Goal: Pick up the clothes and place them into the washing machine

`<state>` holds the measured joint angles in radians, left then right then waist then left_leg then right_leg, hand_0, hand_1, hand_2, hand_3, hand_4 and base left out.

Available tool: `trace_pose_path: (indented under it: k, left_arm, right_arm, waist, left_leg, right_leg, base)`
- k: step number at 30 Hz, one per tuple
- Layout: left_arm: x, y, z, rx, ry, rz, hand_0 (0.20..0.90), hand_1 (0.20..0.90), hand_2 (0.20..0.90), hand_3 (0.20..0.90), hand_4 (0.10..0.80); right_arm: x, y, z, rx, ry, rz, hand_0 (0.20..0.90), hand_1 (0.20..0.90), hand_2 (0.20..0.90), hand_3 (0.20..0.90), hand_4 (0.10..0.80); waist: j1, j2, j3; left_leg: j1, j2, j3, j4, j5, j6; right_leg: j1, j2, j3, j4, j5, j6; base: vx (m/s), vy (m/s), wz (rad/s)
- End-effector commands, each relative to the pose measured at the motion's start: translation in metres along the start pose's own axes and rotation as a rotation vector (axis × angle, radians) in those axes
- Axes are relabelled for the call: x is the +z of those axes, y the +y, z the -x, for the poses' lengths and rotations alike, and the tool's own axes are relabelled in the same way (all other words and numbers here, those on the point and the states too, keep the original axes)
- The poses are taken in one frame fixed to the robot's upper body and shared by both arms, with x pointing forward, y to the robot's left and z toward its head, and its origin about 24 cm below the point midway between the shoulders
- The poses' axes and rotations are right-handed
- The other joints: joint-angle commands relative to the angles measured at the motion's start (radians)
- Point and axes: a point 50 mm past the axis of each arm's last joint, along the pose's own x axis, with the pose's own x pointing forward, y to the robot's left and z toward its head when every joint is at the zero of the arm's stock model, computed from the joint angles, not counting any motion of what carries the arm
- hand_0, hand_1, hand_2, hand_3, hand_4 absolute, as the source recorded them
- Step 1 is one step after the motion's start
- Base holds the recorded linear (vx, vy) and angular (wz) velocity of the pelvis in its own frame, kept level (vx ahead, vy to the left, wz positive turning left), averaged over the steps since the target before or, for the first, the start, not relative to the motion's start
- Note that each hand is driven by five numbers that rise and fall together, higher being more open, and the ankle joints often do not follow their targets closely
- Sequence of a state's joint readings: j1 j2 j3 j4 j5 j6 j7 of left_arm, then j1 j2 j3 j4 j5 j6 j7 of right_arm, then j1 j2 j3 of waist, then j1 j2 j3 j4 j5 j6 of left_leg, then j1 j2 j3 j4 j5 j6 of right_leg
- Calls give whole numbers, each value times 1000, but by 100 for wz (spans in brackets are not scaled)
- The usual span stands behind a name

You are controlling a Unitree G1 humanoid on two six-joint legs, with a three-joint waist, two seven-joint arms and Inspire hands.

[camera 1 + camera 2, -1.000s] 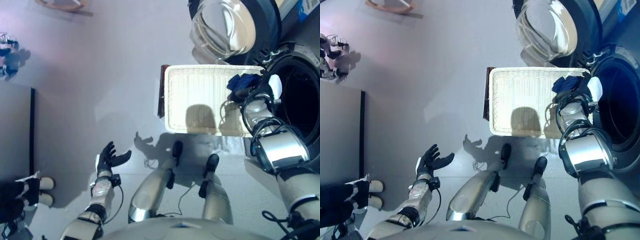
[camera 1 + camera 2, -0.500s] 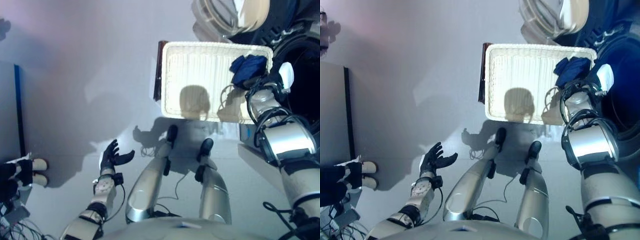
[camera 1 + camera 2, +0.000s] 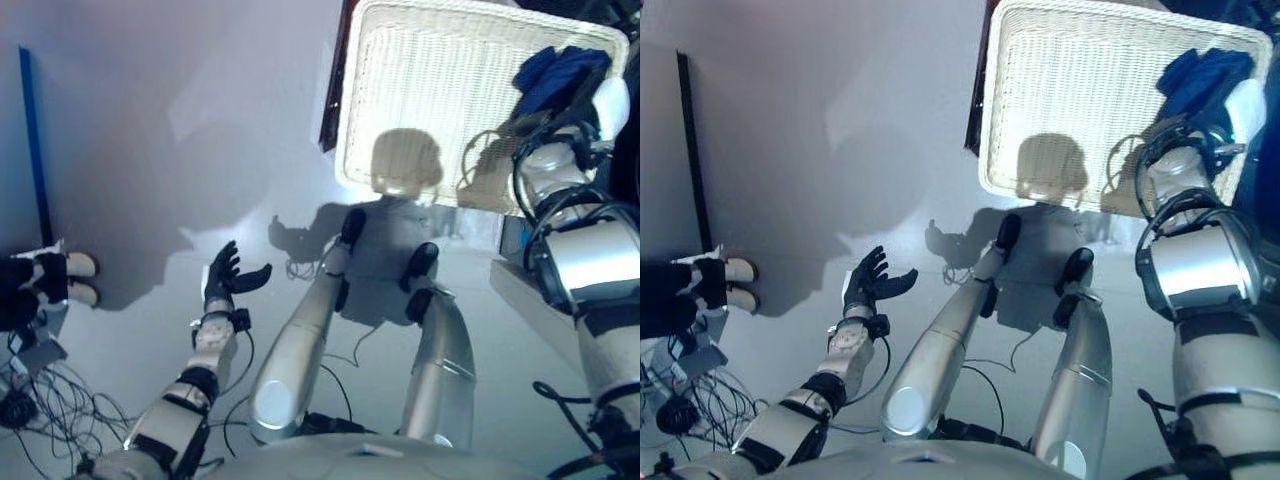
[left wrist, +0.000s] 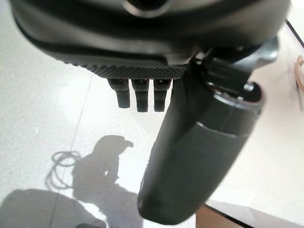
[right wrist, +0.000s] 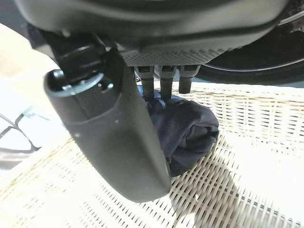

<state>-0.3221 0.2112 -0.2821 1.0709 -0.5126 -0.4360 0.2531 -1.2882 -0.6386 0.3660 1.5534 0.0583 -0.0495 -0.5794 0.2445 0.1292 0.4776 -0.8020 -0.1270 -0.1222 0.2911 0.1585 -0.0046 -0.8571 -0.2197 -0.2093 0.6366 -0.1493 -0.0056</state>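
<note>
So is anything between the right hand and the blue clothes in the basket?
Nothing visible. The right hand is right at the blue clothes, which lie in the white basket at its right end; the right wrist view shows no other item between them. The left hand hangs open over the floor.

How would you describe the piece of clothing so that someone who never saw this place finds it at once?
Find the big white wicker basket on a dark reddish-brown stand. In its far right corner, at the robot's right hand, lies a bunched dark blue garment. It is the only thing in the basket and the only dark blue cloth there.
</note>
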Motion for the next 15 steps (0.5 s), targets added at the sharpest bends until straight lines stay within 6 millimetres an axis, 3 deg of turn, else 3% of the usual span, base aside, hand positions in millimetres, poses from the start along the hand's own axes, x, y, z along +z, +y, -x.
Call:
trace_pose_path:
  k: [1,8,14,15]
  left_arm:
    - [-8,30,5,121,7,-6,900,900,900,900,800]
    - [-10,25,8,101,5,3,900,900,900,900,800]
    - [-18,27,11,90,33,-4,900,900,900,900,800]
    - [-18,27,11,90,33,-4,900,900,900,900,800]
  right_arm:
    - [7,-63,-25,-229,-50,25,900,900,900,900,800]
    - [-5,-92,-34,-267,-23,141,900,900,900,900,800]
    - [-9,-87,-34,-208,-26,152,900,900,900,900,800]
    - [-9,-87,-34,-208,-26,152,848,848,848,848,765]
  waist:
    - [20,51,-30]
    - [46,87,-50]
    - [67,81,-60]
    - [67,81,-60]
  left_leg:
    - [-43,-16,22,86,-138,-22]
    - [-63,-35,15,70,-127,-18]
    - [-57,-45,-9,70,-128,-10]
    - [-56,-45,-10,70,-128,-10]
  right_leg:
    - [40,5,-2,40,-37,47]
    - [8,-16,5,58,-56,41]
    - [12,-13,3,63,-69,32]
    - [13,-13,2,63,-69,32]
  base:
    - [58,23,16]
    - [50,24,8]
    - [53,-10,7]
    - [52,-47,6]
